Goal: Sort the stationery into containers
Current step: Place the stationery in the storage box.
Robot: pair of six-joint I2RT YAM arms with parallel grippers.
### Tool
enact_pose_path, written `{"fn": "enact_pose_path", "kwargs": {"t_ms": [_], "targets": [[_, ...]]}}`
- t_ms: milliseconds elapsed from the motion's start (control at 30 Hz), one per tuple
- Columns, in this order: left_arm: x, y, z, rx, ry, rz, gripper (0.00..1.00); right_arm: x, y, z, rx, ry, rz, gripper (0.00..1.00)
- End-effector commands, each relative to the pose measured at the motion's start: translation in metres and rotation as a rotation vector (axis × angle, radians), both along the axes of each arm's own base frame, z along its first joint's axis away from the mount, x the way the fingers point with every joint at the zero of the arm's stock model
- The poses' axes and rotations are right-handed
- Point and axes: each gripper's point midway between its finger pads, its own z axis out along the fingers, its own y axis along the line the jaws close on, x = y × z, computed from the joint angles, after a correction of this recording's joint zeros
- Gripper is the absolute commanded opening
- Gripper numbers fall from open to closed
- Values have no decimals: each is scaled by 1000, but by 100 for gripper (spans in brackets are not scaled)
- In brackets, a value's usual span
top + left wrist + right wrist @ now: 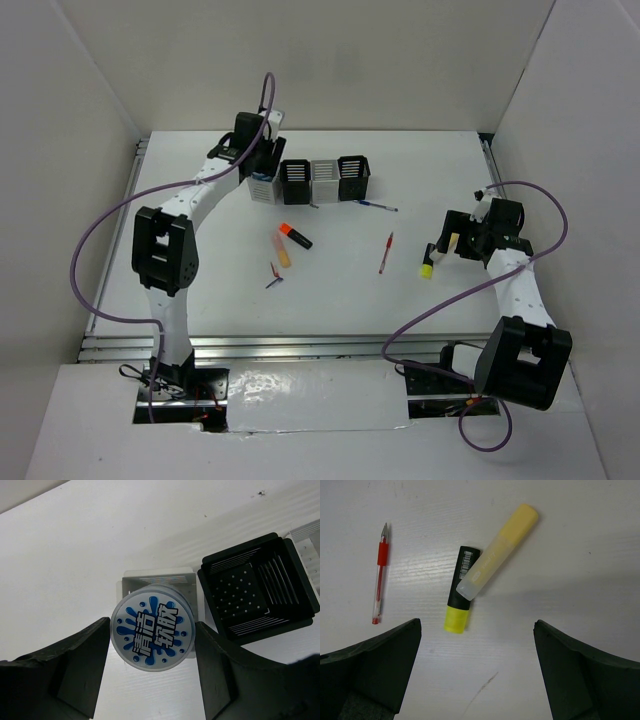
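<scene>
Left fingers (75,670): pinching the round blue-and-white disc (152,634) by its rim, one pad against each side, printed face up. Directly beyond the disc, under it, stands the end light grey slatted cup (131,582); just outside the right-hand finger, the black slatted cup (295,585), nothing visible inside. Step in hand, as judged: dropping the disc into the grey cup. The disc looks nearly as wide as that cup's mouth, so it should be centred squarely over the opening and lowered close before the fingers part; an off-centre release would likely leave it perched on the rim. Right fingers (375,660): spread wide, holding nothing, hovering over the counter (570,580). Between them lies the yellow-black highlighter (457,616) with a pale yellow marker (502,545) resting across it. The thin red pen (380,577) lies apart, beyond the left-hand finger.
</scene>
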Motion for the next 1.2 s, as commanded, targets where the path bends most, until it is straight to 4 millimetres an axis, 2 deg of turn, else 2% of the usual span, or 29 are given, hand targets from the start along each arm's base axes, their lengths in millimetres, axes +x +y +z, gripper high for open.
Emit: {"fn": "enact_pose_path", "kwargs": {"t_ms": [0,300,567,867,1167], "targets": [[15,0,25,-68,-62,39,1,7,1,6,-3,-37,6,100],[10,-4,15,-138,-28,61,24,8,1,7,-1,-38,8,100],[15,-6,11,-139,-12,55,30,7,2,6,1,-35,9,100],[16,-5,8,-135,-10,55,59,8,2,6,3,-36,11,100],[15,-6,17,-143,-24,54,74,8,2,4,6,-30,10,100]]}}
